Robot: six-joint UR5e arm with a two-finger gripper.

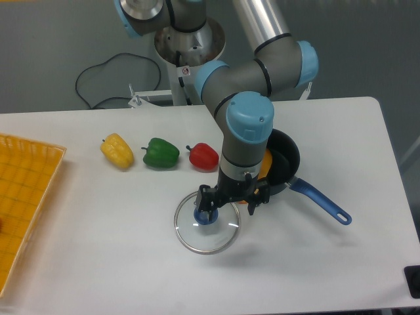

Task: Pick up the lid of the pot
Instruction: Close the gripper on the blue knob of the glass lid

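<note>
The pot lid [205, 239] lies on the table, a round clear disc with a metal-coloured rim and a blue knob [206, 216] at its middle. Over the lid's upper right part is the black gripper [228, 207], pointing down with its two fingers wide apart. Its left finger overlaps the upper edge of the knob in this view, while the right one reaches past the lid's right rim. Nothing is held between them. Whether the left finger touches the knob, I cannot tell.
Behind the gripper on the right stands a black pan [287, 152] with a blue handle [321, 201] and something orange inside. A red pepper [203, 157], a green pepper [161, 153] and a yellow pepper [117, 151] lie further back. An orange crate [27, 190] is at left.
</note>
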